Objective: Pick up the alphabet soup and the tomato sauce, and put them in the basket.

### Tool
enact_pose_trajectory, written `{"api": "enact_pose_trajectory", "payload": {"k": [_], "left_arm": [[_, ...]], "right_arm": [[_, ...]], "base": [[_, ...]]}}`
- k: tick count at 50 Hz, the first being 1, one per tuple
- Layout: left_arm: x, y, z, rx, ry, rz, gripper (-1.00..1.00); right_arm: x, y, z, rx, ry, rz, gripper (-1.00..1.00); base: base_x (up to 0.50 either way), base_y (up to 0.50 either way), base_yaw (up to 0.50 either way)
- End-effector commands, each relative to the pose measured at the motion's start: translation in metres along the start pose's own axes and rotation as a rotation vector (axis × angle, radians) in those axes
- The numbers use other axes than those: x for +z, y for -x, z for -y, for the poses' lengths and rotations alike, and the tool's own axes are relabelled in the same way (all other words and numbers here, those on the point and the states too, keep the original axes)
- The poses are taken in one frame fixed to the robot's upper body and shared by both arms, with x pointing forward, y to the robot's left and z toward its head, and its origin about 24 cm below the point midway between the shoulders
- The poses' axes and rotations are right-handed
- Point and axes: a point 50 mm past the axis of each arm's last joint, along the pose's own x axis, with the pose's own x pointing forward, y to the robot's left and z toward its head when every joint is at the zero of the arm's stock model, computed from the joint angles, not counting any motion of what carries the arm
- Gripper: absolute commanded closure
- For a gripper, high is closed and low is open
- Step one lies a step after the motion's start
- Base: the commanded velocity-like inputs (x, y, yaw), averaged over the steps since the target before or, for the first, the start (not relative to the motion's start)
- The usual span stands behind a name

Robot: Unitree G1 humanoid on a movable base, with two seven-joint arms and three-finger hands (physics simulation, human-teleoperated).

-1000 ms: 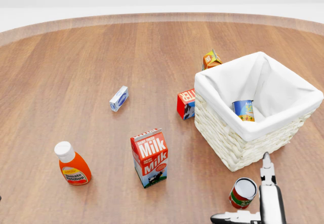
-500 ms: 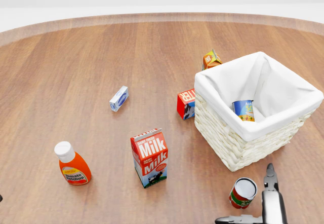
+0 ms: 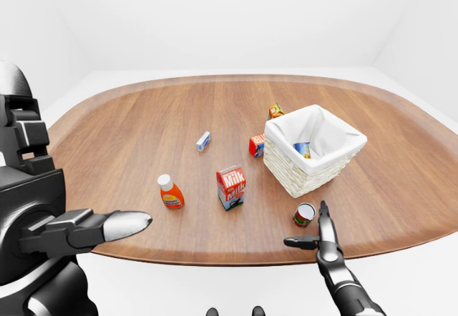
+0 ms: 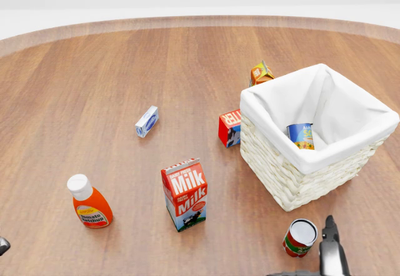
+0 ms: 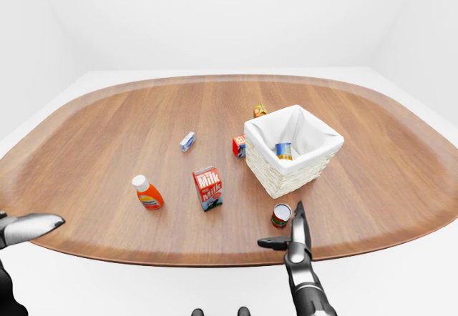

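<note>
Just left of the fingers (image 3: 323,219) of the right hand (image 3: 324,242): the tomato sauce (image 4: 300,237), upright on the bench (image 4: 125,70), very near but not touched. Fingers apart, one long finger pointing up the view, the thumb reaching sideways toward the can, nothing held between them.

To do this step well, probably best to bring the hand a little to the left, so that the can comes between thumb and long fingers. Better to close around the middle of the label, not near the lid, and to press slowly; otherwise a risk of pushing the can over or of rolling it away. After a firm grip, lift straight up, high enough to pass the wall of the basket (image 4: 281,176), just above the fingertips in the head view.

About the can itself: short and round, with a red label, a green band low on it and a pale shiny lid. Looks rigid and smooth, so possibly slippery.

Inside the basket already: a blue can, apparently the alphabet soup (image 4: 300,135).

Left hand (image 3: 107,226) far to the left, over no object; its fingers apart.
</note>
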Motion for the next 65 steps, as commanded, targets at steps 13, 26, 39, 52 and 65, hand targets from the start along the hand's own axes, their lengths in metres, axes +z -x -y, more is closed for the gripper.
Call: {"api": "enact_pose_trajectory", "payload": {"k": [13,26,39,52,65], "left_arm": [[-0.003,0.002,0.003,-0.02,-0.01,-0.021,-0.93],[-0.005,0.003,0.002,-0.022,-0.018,-0.031,-0.93],[-0.01,0.004,0.002,-0.028,-0.024,-0.054,-0.94],[-0.007,0.003,0.001,-0.026,-0.023,-0.042,-0.94],[-0.01,0.003,0.001,-0.021,-0.025,-0.054,-0.93]], "right_arm": [[-0.01,-0.009,-0.01,0.025,0.064,-0.135,-1.0],[0.001,-0.015,-0.011,0.034,0.062,-0.133,-1.0],[0.007,-0.016,-0.014,0.04,0.073,-0.123,1.0],[0.006,-0.016,-0.015,0.055,0.053,-0.133,1.0],[0.001,-0.015,-0.01,0.026,0.077,-0.117,1.0]], "base": [[0.0,0.0,0.0],[0.0,0.0,0.0],[0.0,0.0,0.0],[0.0,0.0,0.0],[0.0,0.0,0.0]]}}
